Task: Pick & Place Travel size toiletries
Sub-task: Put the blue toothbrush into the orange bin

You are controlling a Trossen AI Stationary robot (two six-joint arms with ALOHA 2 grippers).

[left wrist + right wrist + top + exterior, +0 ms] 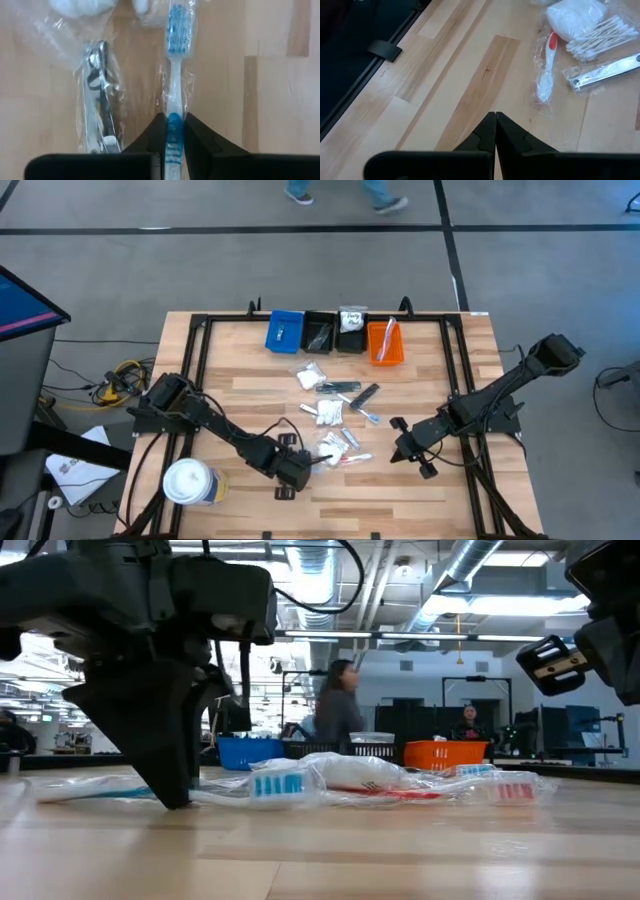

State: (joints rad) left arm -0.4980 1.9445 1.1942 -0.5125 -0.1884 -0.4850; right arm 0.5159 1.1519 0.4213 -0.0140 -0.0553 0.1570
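Wooden bench [420, 390] planks run under both arms, with a lit workshop and people beyond its far edge. Low near the front edge, the left gripper [174, 131] has its fingers [150, 137] clamped on the handle of a blue-and-white toothbrush [175, 75] in clear wrap, lying flat on the wood. Just beside it lies a wrapped nail clipper [100, 100]. More wrapped toiletries [335, 415] are scattered across the middle of the bench, short of the blue bin [285, 330] and orange bin [385, 342] at the far edge. Toward the right edge, the right gripper [495, 131] hovers with fingers pressed together, empty, near a red-and-white toothbrush [546, 70].
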